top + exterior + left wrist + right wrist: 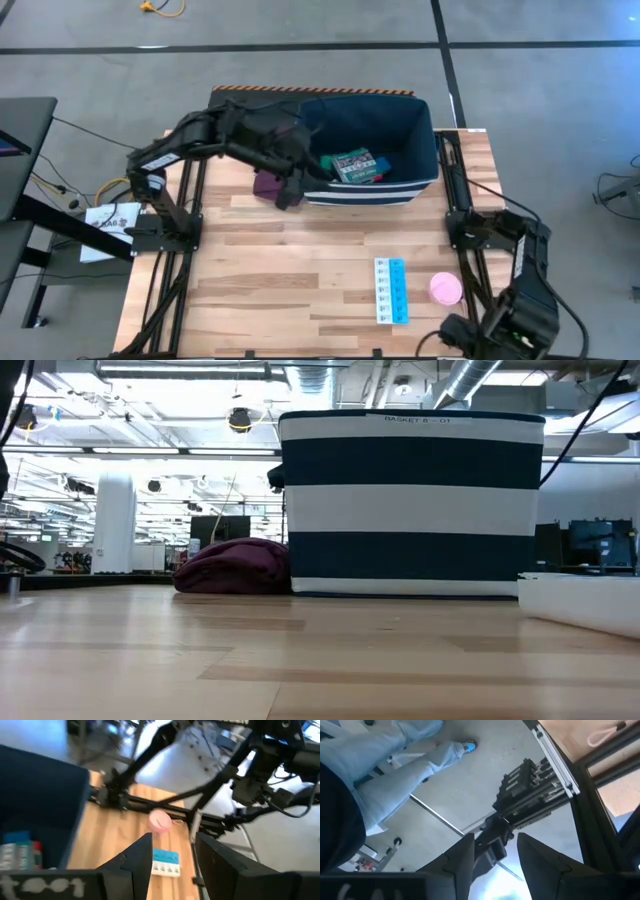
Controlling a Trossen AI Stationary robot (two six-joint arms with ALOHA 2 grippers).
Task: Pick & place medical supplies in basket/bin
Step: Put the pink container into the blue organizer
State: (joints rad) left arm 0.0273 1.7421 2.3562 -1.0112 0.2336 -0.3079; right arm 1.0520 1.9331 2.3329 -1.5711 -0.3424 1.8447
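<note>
The navy-blue bin with white stripes [425, 150] [412, 500] stands at the table's far middle. In it lie the green-red flat box [354, 165] [20, 854] and a blue block [384, 160]. The blue-white pill strip [391, 290] [165, 862] and the pink round roll [446, 289] [160, 820] lie flat on the table's near right part. My left gripper [291, 192] [173, 840] hangs open by the bin's near left corner and holds nothing. My right gripper [495, 840] is open too, moving off the table's near right corner. The other supplies do not show.
A maroon folded cloth [267, 183] [235, 565] lies against the bin's left side, right beside my left gripper. A white flat thing [585, 602] fills the low view's right edge. The right wrist view shows the floor and a person's legs [395, 775].
</note>
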